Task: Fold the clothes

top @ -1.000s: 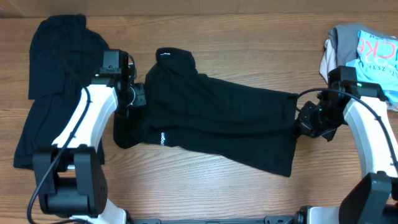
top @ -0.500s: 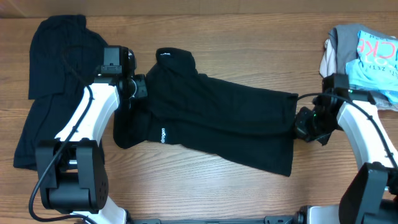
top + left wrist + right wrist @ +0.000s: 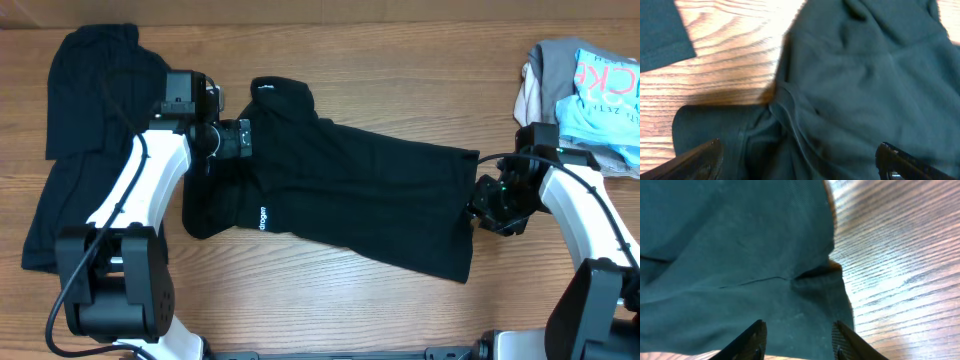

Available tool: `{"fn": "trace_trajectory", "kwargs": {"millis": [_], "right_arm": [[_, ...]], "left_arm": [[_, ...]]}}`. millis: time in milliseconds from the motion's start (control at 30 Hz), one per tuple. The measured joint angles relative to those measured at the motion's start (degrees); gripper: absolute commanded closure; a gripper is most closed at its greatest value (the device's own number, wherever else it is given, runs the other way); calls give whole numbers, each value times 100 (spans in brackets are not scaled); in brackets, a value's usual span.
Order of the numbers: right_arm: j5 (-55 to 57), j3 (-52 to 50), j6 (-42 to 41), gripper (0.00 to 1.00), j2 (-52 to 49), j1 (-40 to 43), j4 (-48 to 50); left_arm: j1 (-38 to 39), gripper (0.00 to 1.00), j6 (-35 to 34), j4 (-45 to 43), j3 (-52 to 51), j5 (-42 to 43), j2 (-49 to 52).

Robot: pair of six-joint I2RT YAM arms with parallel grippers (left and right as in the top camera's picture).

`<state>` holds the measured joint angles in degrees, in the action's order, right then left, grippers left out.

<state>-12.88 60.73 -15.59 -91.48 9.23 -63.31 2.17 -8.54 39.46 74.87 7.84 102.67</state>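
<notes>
The left gripper (image 3: 232,140) is standing with its fingers (image 3: 700,159) spread wide, gripping nothing. It is hovering over the left end of the black garment (image 3: 350,200), where a folded seam is showing beneath it in the wrist view. The right gripper (image 3: 478,205) is holding its fingers (image 3: 749,339) partly apart over the garment's right edge, and the cloth is lying loose under them rather than pinched. The garment is lying spread across the middle of the desk (image 3: 400,60), slanting from its left end near the far edge toward the near edge on the right. Small white lettering (image 3: 262,219) is showing near its left end. A second black garment (image 3: 90,110) is lying in the far left corner and running down the left edge. A pile of pale clothes (image 3: 585,85) is sitting in the far right corner.
</notes>
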Motion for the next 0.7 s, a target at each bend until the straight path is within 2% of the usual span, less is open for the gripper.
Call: {"fn": "trace_trajectory", "kwargs": {"millis": [233, 333, 467, 533, 700], "right_arm": [[-92, 614, 46, 50, -2, 0, -55], [-138, 636, 59, 49, -2, 0, -31], [-175, 638, 59, 49, -2, 0, 48], [-181, 640, 61, 49, -2, 0, 61], [-190, 640, 61, 48, -2, 0, 79]], "left_arm": [[354, 21, 896, 828, 339, 118, 2], [535, 33, 1161, 868, 326, 114, 11], [645, 39, 1460, 850, 203, 96, 11], [647, 46, 1526, 811, 116, 66, 26], [647, 47, 1648, 782, 0, -59, 192]]}}
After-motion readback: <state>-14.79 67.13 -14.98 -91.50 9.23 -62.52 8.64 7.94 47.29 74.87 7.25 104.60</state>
